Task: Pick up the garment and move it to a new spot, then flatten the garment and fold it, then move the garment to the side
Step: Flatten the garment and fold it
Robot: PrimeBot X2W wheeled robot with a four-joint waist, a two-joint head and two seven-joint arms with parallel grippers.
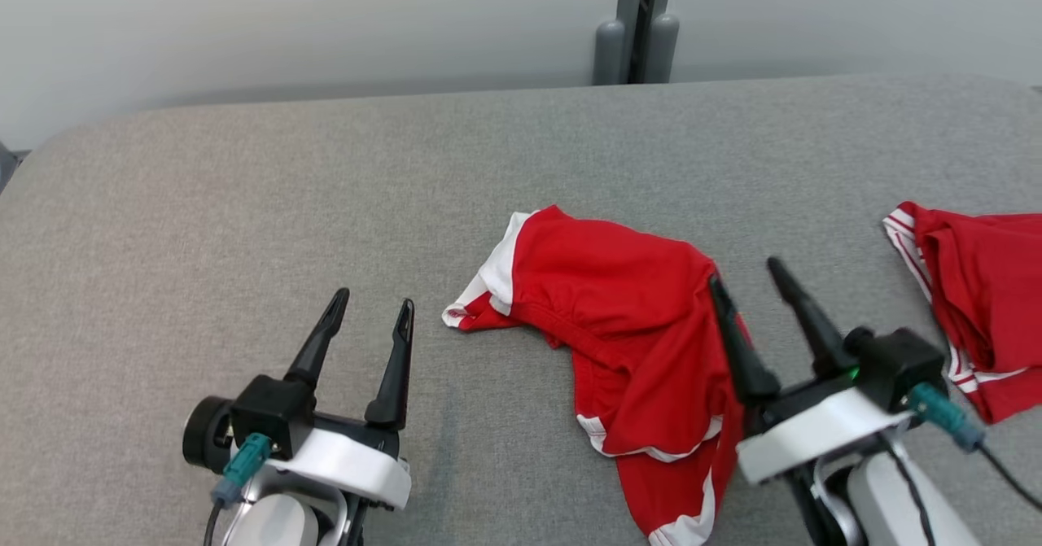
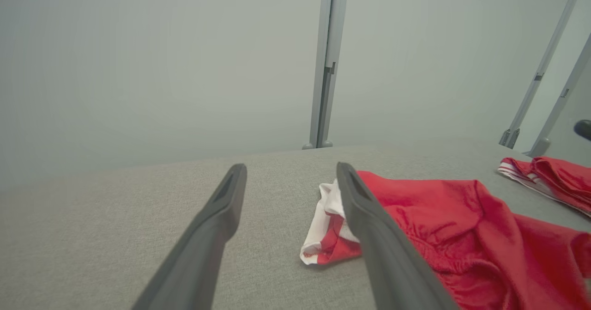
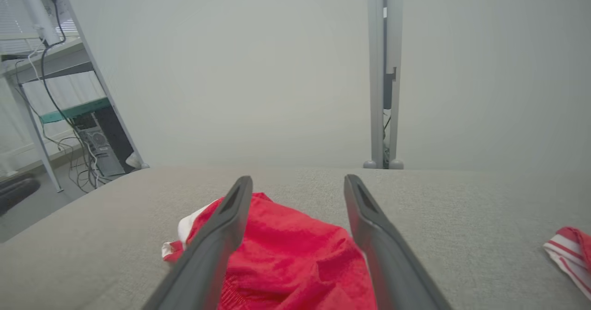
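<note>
Beside the crumpled red-and-white garment [image 1: 627,326], left gripper [image 1: 374,298] and right gripper [image 1: 744,270] both gape empty

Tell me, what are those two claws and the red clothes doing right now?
Left gripper open, over the table. Right gripper open, empty, over the garment: crumpled, not folded. Second red garment far right, apart; nothing in the way.
</note>
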